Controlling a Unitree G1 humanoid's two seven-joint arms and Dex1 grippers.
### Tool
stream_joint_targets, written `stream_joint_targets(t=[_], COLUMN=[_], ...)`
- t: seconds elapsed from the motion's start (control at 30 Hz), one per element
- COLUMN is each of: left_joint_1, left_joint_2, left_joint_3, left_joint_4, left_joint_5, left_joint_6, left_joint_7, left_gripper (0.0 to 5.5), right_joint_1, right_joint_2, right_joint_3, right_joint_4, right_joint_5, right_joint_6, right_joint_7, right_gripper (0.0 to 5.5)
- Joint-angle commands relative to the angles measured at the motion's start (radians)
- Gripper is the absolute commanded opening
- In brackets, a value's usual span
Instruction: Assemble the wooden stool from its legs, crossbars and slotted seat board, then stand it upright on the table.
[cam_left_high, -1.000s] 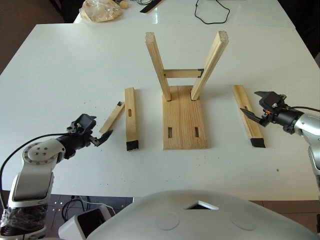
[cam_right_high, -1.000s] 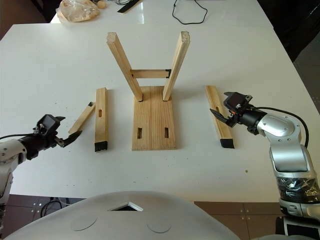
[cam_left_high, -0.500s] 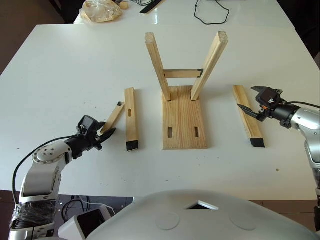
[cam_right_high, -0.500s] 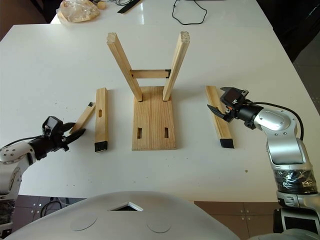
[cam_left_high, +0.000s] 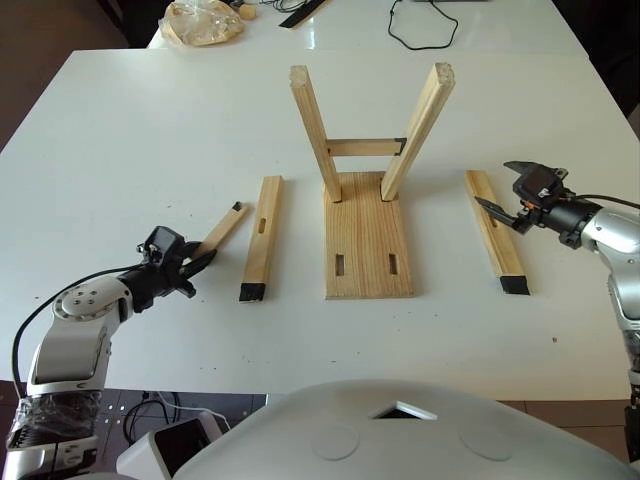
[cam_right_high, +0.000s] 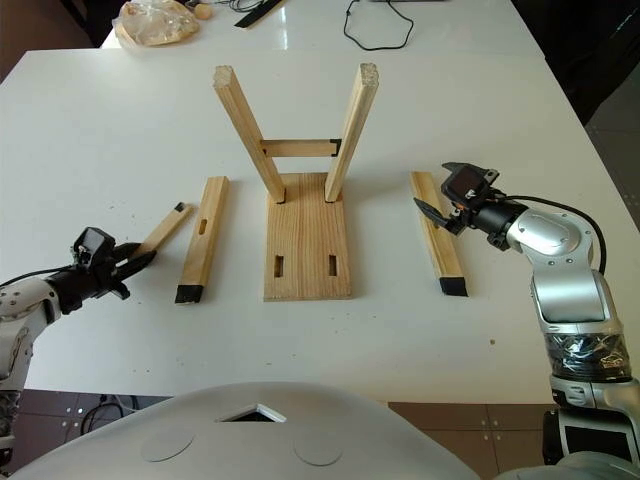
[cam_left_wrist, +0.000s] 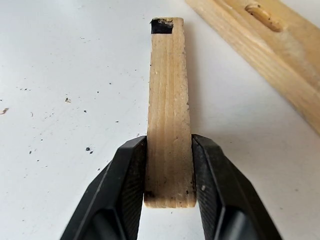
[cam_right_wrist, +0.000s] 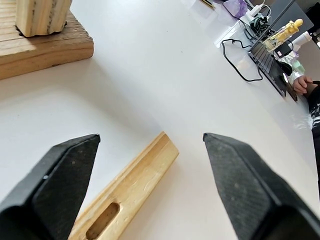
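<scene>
The slotted seat board (cam_left_high: 367, 240) lies flat mid-table with two legs (cam_left_high: 314, 130) (cam_left_high: 420, 128) standing in its far slots, joined by a crossbar (cam_left_high: 364, 147). A loose crossbar (cam_left_wrist: 168, 100) lies slanted at the left, and my left gripper (cam_left_high: 198, 260) is shut on its near end. Beside it lies a loose leg (cam_left_high: 260, 236), angled. Another loose leg (cam_left_high: 495, 243) lies right of the board. My right gripper (cam_left_high: 496, 190) is open just above that leg's far end (cam_right_wrist: 131, 187), one finger on each side.
A plastic bag (cam_left_high: 203, 20) and a black cable (cam_left_high: 421, 28) lie at the table's far edge. A laptop and a bottle (cam_right_wrist: 284, 34) stand on a further table. Bare tabletop (cam_left_high: 120, 140) spreads left and right of the parts.
My left gripper has shut on the loose crossbar and turned it slightly. The left loose leg has swung, its near end now further left. My right gripper shifted slightly farther along its leg.
</scene>
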Motion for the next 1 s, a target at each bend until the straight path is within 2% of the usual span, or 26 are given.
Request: stream_joint_targets(t=[0.03, 0.13, 0.23, 0.37, 0.47, 0.57, 0.7, 1.0], left_joint_1=[-0.089, -0.22, -0.32, -0.428, -0.478, -0.523, -0.549, -0.545], left_joint_2=[-0.02, -0.07, -0.097, -0.087, -0.068, -0.084, -0.087, -0.096], left_joint_3=[0.108, 0.232, 0.281, 0.268, 0.164, 0.034, -0.094, -0.172], left_joint_4=[-0.007, -0.059, -0.205, -0.423, -0.569, -0.607, -0.599, -0.575], left_joint_5=[-0.051, -0.174, -0.311, -0.6, -0.861, -0.974, -0.967, -0.882], left_joint_6=[-0.019, -0.03, -0.036, 0.051, 0.142, 0.208, 0.252, 0.243], left_joint_7=[0.058, 0.134, 0.159, 0.165, 0.175, 0.164, 0.127, 0.098], left_gripper=[1.3, 1.3, 1.3, 1.3, 1.3, 1.3, 1.3, 1.3], right_joint_1=[-0.078, -0.16, -0.268, -0.301, -0.319, -0.378, -0.487, -0.546], right_joint_2=[0.013, 0.065, 0.118, 0.108, 0.086, 0.084, 0.095, 0.09], right_joint_3=[-0.064, -0.148, -0.252, -0.361, -0.343, -0.25, -0.169, -0.137], right_joint_4=[0.024, 0.02, -0.033, -0.174, -0.224, -0.211, -0.18, -0.198], right_joint_5=[0.029, 0.153, 0.369, 0.866, 1.107, 1.136, 1.167, 1.226], right_joint_6=[0.03, 0.057, 0.159, 0.432, 0.548, 0.592, 0.631, 0.661], right_joint_7=[-0.05, -0.067, -0.078, 0.026, 0.112, 0.18, 0.209, 0.26], right_gripper=[3.81, 3.81, 3.81, 3.81, 3.81, 3.81, 3.81, 3.81])
